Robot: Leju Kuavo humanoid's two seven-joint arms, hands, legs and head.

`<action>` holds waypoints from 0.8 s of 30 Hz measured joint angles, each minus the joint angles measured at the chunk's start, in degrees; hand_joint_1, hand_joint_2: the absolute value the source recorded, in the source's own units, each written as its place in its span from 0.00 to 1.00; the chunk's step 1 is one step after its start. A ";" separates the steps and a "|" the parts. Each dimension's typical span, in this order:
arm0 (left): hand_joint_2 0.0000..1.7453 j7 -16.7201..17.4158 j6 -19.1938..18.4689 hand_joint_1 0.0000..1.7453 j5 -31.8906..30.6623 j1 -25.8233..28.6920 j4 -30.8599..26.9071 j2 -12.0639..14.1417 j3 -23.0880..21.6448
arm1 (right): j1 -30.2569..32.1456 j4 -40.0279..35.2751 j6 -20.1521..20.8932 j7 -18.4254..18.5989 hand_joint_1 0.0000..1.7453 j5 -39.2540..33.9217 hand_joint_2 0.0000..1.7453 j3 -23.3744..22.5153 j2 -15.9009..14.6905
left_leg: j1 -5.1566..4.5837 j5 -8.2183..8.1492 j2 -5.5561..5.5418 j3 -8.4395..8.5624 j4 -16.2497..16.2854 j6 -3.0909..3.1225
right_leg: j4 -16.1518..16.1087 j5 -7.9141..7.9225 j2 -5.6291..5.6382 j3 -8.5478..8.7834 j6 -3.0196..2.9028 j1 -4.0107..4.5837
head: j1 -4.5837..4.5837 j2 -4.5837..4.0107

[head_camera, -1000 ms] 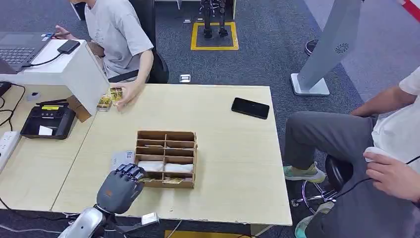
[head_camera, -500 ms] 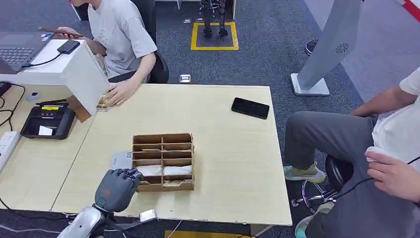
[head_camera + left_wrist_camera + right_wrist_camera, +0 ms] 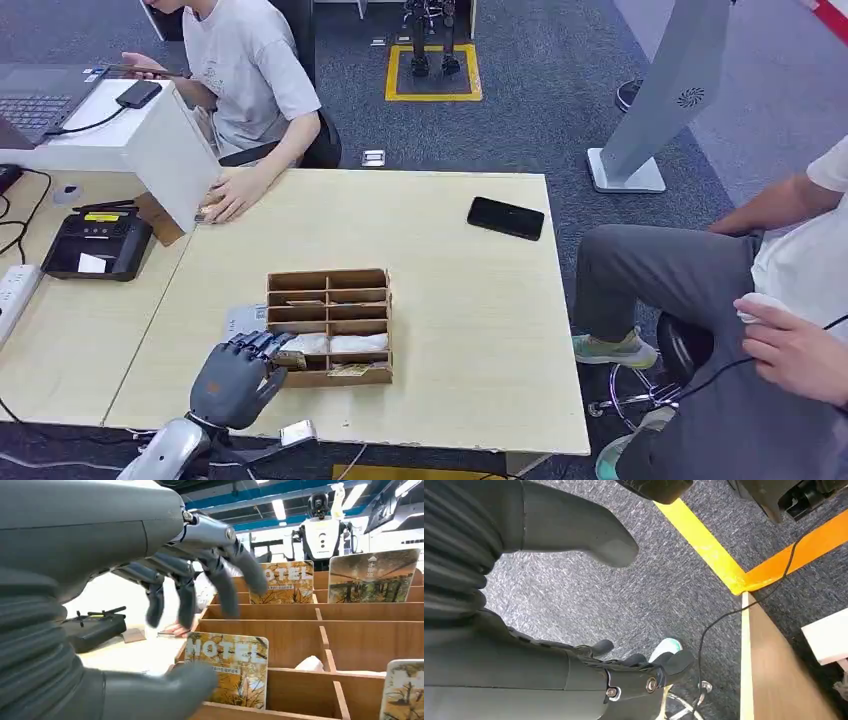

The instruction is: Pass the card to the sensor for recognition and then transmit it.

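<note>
Reaching over the near-left corner of the wooden rack (image 3: 330,325), the left hand (image 3: 238,372) has its fingers (image 3: 220,580) spread above a hotel card (image 3: 227,667) and its thumb (image 3: 160,692) low in front of it. No contact shows, so the hand is released, holding nothing. The card stands upright on edge in the front row slot, presumably so a thumb and finger can pinch its exposed top. More cards (image 3: 372,575) stand the same way in the rows behind.

The black card reader (image 3: 95,245) sits at ten o'clock from the rack, well apart on the side table. A person's hand (image 3: 228,195) rests at eleven o'clock on the far table (image 3: 470,300) edge, likely waiting to receive. The black phone (image 3: 505,217) lies at two o'clock.

The right hand (image 3: 624,675) hangs over the carpet with fingers loosely curled, idle and grasping nothing.
</note>
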 joint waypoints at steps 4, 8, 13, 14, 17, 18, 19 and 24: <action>1.00 0.00 0.20 0.00 0.13 -0.06 0.02 -0.24 0.17 | -0.08 0.00 0.00 0.09 0.00 0.24 1.00 0.00 0.00 | 0.00 0.00 0.00 0.00 0.00 0.00 | 0.00 0.00 -0.01 0.00 0.00 0.00 | 0.02 0.00; 1.00 -0.02 0.24 0.00 0.13 0.06 0.07 -0.46 0.17 | -0.10 0.00 0.02 0.13 0.00 0.63 1.00 0.00 0.00 | 0.00 0.00 0.00 0.00 0.00 0.00 | 0.00 0.00 -0.01 0.00 0.00 0.00 | 0.02 0.00; 1.00 -0.02 0.24 0.00 0.13 0.06 0.17 -0.63 0.22 | -0.11 0.00 0.04 0.13 0.00 0.68 1.00 -0.02 0.00 | 0.00 0.00 0.00 0.00 0.00 0.00 | 0.00 0.00 0.00 0.00 0.00 0.00 | 0.00 0.00; 1.00 -0.02 0.24 0.00 0.13 0.06 0.22 -0.68 0.22 | -0.12 -0.02 0.09 0.13 0.00 0.70 1.00 -0.02 0.00 | 0.00 0.00 0.00 0.00 0.00 0.00 | 0.00 0.00 0.00 0.00 0.00 0.00 | 0.02 0.00; 1.00 -0.13 0.24 0.00 0.13 0.06 0.26 -0.68 0.22 | -0.14 -0.02 0.15 0.26 0.00 0.76 1.00 -0.02 0.00 | 0.00 0.00 0.00 0.00 0.00 0.00 | 0.00 0.00 0.00 0.00 0.00 0.00 | 0.00 0.00; 1.00 -0.24 0.24 0.00 0.17 0.06 0.28 -0.68 0.24 | -0.14 -0.02 0.15 0.33 0.00 0.79 1.00 -0.02 0.00 | 0.00 0.00 0.00 0.00 0.00 0.00 | 0.00 0.00 0.00 0.00 0.00 0.00 | 0.02 0.00; 1.00 -0.48 0.24 0.00 0.28 0.06 0.33 -0.68 0.24 | -0.15 -0.02 0.15 0.41 0.00 0.79 1.00 -0.02 0.00 | 0.00 0.00 0.00 0.00 0.00 0.00 | 0.00 0.00 0.00 0.00 0.00 0.00 | 0.02 0.00; 1.00 -3.19 0.50 0.00 2.01 0.32 0.33 -0.70 0.24 | -0.17 -0.07 0.15 0.48 0.00 0.96 1.00 -0.02 0.00 | 0.00 0.00 0.00 -0.01 0.00 0.00 | 0.00 0.00 0.00 -0.01 0.00 0.00 | 0.02 0.00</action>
